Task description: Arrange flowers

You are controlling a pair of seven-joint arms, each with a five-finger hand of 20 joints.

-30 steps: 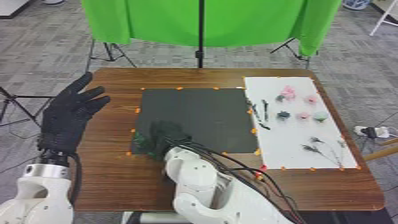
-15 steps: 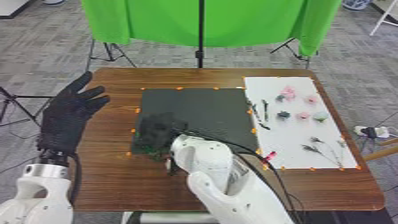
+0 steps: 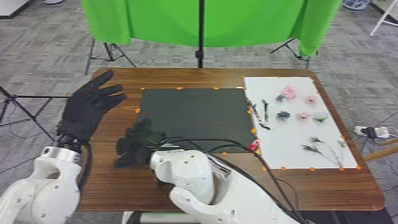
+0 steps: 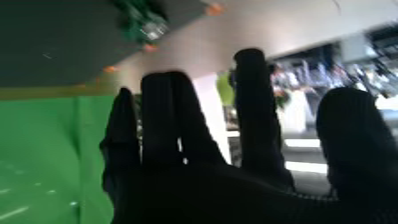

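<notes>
Progress: early, by my read. Most stock is on the white sheet, right side of the desk. Far half has the pink flower with another pink bloom to its right. Nearer, a row: dark green bloom, pale pink bloom, pale green bloom. Slender leafy stems sit by the sheet's left edge, thin sprigs toward its near end.

Placed so far: a green piece at the edge of the black mat, seen from the right wrist. Looks like first foliage of the layout. Can't tell if its position is final.

Left to do: blooms, leafy stems and sprigs, if the mat is the target, which I'd assume.

Containers: flat carriers, not vessels. White sheet = supply, carries the blooms and stems. Black mat = likely work area, carries the green piece.

Right hand: over the mat's near left corner, fingers wide and straight, holding nothing. Green piece is apart from them. Left hand: over the desk's left edge, well apart from the flowers, fingers spread, nothing held.

Next: probably a bloom from the sheet. Risk: sleeve cables dragging light pieces on the way across.
</notes>
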